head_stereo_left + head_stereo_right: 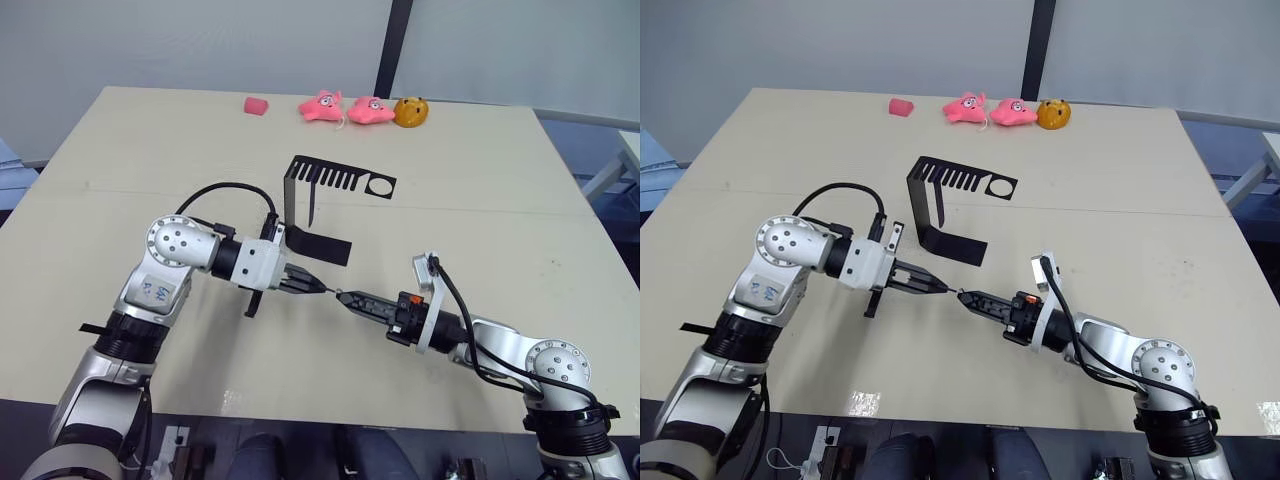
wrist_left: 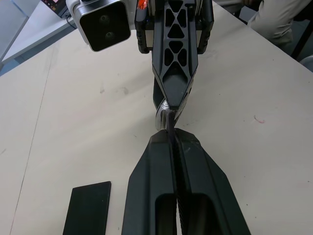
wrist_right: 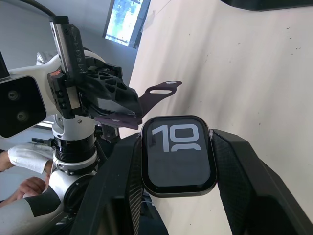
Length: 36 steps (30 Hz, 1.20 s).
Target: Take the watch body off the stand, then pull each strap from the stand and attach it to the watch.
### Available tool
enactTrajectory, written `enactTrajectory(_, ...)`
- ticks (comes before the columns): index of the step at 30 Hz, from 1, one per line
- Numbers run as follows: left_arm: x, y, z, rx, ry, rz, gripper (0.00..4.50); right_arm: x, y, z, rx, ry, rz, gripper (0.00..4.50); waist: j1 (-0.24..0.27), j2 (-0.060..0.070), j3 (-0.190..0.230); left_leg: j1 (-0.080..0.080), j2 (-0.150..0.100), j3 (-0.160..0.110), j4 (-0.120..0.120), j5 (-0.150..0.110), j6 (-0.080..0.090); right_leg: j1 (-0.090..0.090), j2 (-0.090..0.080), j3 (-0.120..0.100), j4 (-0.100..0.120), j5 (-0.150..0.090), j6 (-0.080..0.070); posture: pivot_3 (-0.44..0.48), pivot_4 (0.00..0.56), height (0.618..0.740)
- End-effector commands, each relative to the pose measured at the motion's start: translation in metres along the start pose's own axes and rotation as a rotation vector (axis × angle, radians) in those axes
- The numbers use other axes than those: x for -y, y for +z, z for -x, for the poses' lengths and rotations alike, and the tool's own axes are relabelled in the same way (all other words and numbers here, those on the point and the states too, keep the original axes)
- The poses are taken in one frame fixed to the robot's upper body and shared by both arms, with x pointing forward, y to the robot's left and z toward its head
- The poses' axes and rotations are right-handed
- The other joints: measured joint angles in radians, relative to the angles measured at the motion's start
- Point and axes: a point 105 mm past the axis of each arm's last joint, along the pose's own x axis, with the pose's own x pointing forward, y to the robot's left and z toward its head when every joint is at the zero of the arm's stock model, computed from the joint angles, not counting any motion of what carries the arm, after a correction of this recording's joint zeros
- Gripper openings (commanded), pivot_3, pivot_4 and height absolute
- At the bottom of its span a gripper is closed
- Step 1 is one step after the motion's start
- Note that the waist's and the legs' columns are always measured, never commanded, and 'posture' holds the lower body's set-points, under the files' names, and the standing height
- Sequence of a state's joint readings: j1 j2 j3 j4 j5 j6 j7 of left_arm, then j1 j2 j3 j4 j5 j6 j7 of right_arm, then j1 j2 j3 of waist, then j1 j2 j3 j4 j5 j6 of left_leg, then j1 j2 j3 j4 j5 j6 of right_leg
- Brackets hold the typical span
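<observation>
The watch body point(image 3: 178, 154), a grey-rimmed case with a black screen and white digits, sits clamped between my right gripper's fingers point(image 3: 239, 176). My right gripper point(image 1: 345, 297) points left over the table's middle. My left gripper point(image 1: 318, 287) faces it tip to tip, shut on a narrow dark strap point(image 3: 122, 117) whose slotted end point(image 3: 161, 90) sticks out past the fingers. In the left wrist view the strap's edge point(image 2: 169, 126) meets the watch body's rim point(image 2: 161, 115). The black stand point(image 1: 300, 205) stands just behind both grippers, with another dark strap hanging from its comb-slotted top plate point(image 1: 345, 180).
Two pink toys point(image 1: 322, 106) point(image 1: 370, 110), a small pink piece point(image 1: 256, 105) and an orange toy point(image 1: 411, 112) line the table's far edge. The stand's flat foot point(image 1: 322, 247) lies close behind my left gripper. A person's hand point(image 3: 29, 186) is at the table's near side.
</observation>
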<state>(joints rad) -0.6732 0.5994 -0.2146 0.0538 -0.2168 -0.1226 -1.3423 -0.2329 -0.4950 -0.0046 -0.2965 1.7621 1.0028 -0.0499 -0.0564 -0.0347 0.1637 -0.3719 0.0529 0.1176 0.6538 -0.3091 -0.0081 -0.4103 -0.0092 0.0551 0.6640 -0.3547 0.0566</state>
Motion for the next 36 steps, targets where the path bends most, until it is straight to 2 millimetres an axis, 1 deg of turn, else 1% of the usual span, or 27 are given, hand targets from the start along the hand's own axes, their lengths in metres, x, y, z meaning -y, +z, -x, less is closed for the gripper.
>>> enactTrajectory(1, -0.001, 0.004, -0.003, 0.007, 0.011, -0.028, 0.0, -0.014, -0.001, 0.0, -0.002, 0.044, 0.026, 1.6, 0.0, 0.0, 0.0, 0.0, 0.0, 0.0, 0.0, 0.0, 0.0, 0.0, 0.0, 0.0, 0.0, 0.0, 0.0, 0.0, 0.15, 0.74)
enactTrajectory(14, -0.003, 0.004, -0.005, 0.001, 0.016, -0.028, 0.0, -0.014, -0.001, -0.001, 0.002, 0.043, 0.025, 1.6, 0.0, 0.0, 0.0, 0.0, 0.0, 0.0, 0.0, 0.0, 0.0, 0.0, 0.0, 0.0, 0.0, 0.0, 0.0, 0.0, 0.15, 0.74)
enactTrajectory(22, -0.005, 0.012, -0.012, 0.018, 0.007, -0.046, 0.0, -0.013, -0.002, -0.001, 0.0, 0.039, 0.022, 1.6, 0.0, 0.0, 0.0, 0.0, 0.0, 0.0, 0.0, 0.0, 0.0, 0.0, 0.0, 0.0, 0.0, 0.0, 0.0, 0.0, 0.15, 0.74)
enactTrajectory(28, -0.005, 0.014, -0.015, 0.004, -0.021, -0.082, 0.0, -0.013, -0.003, -0.002, -0.004, 0.041, 0.019, 1.6, 0.0, 0.0, 0.0, 0.0, 0.0, 0.0, 0.0, 0.0, 0.0, 0.0, 0.0, 0.0, 0.0, 0.0, 0.0, 0.0, 0.15, 0.74)
enactTrajectory(36, -0.01, 0.021, -0.02, -0.021, -0.031, -0.148, 0.0, -0.012, -0.004, -0.002, -0.021, 0.029, 0.016, 1.6, 0.0, 0.0, 0.0, 0.0, 0.0, 0.0, 0.0, 0.0, 0.0, 0.0, 0.0, 0.0, 0.0, 0.0, 0.0, 0.0, 0.15, 0.74)
